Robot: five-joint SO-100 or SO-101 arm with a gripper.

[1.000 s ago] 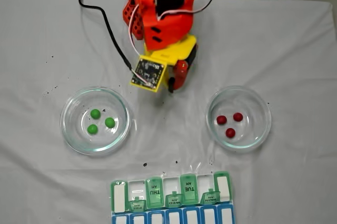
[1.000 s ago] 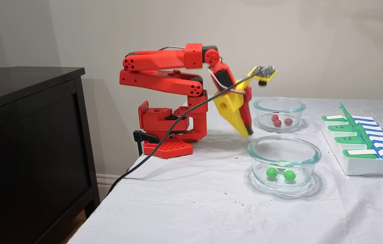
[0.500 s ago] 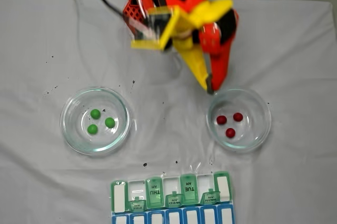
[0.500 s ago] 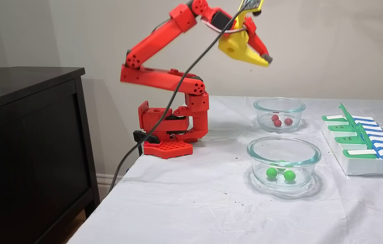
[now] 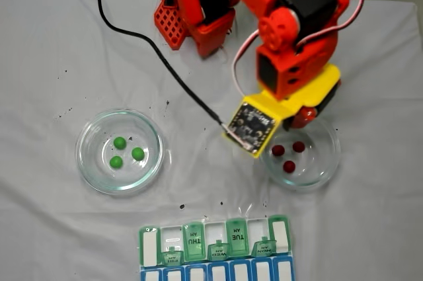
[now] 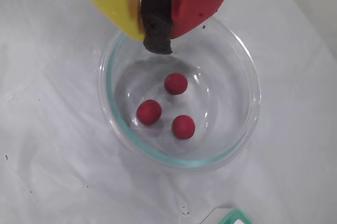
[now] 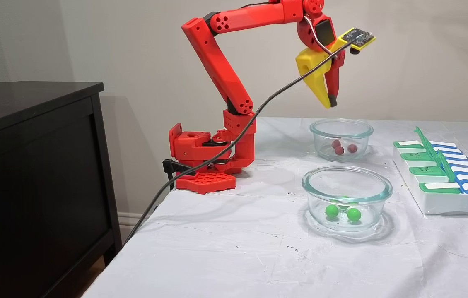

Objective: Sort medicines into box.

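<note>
Above the far glass dish (image 7: 341,129), the gripper (image 7: 329,102) hangs in the air with its tips pointing down, well clear of the rim in a fixed view. Its yellow finger and red finger meet at a dark foam pad (image 6: 157,21) in the wrist view, so the pincer is closed and holds nothing. Directly below it in the wrist view, 3 red balls (image 6: 176,83) lie loose on the bottom of that dish (image 6: 231,145), one nearer 12 o'clock, one at 8 o'clock and one at 5 o'clock of the dish's middle, close together but not touching. From above, in a fixed view, the arm's yellow wrist part and a small circuit board (image 5: 251,124) cover the 11 o'clock edge of this dish (image 5: 325,162), and the red balls (image 5: 289,166) show beside the board. At 9 o'clock from it on the white cloth (image 5: 53,228), well apart, stands a second glass dish (image 5: 89,168) with 3 green balls (image 5: 119,142) grouped near its middle. Toward 6 o'clock in that view sits the pill organiser (image 5: 151,244), with green lids marked THU, WED, TUE and MON, some raised, and a blue row at the frame's edge. Seen from the side, the organiser (image 7: 441,205) lies at 3 o'clock of the nearer dish (image 7: 346,182), apart from both dishes. A black cable (image 7: 234,145) runs from the wrist down past the red base (image 7: 205,157).
</note>
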